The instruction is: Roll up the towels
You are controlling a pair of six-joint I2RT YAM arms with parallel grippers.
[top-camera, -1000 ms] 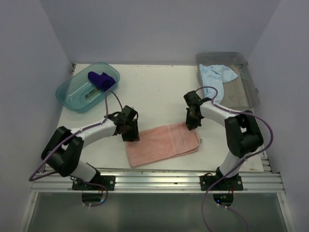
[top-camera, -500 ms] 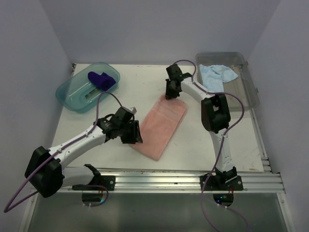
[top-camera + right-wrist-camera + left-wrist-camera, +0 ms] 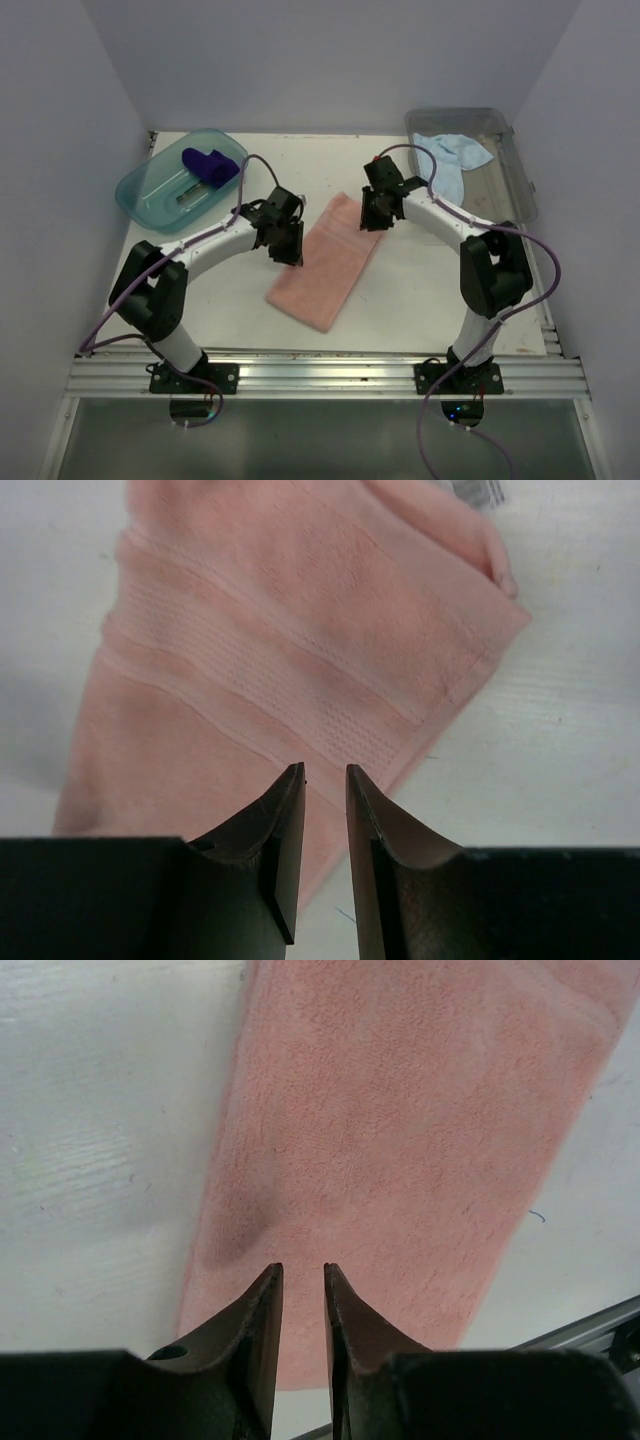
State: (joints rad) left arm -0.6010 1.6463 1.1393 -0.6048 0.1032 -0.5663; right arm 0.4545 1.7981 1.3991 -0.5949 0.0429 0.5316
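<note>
A salmon pink towel (image 3: 325, 262) lies flat and slantwise on the white table, its far end pointing up and right. My left gripper (image 3: 292, 254) hovers over the towel's left edge; in the left wrist view the left gripper (image 3: 302, 1268) is open by a narrow gap above the pink towel (image 3: 400, 1140), holding nothing. My right gripper (image 3: 371, 218) sits at the far right corner; the right wrist view shows the right gripper (image 3: 325, 768) narrowly open over the banded hem of the pink towel (image 3: 290, 650). A dark purple towel (image 3: 208, 165) lies rolled in the teal tub. A light blue towel (image 3: 452, 152) lies in the clear bin.
The teal tub (image 3: 150, 200) stands at the back left and the clear grey bin (image 3: 505, 190) at the back right. A metal rail (image 3: 330, 372) runs along the near edge. Grey walls close in both sides and the back.
The pink towel was swung from lying crosswise to slantwise. My right gripper let go of its far end and drew back a little. My left gripper moved up to the towel's left edge.
</note>
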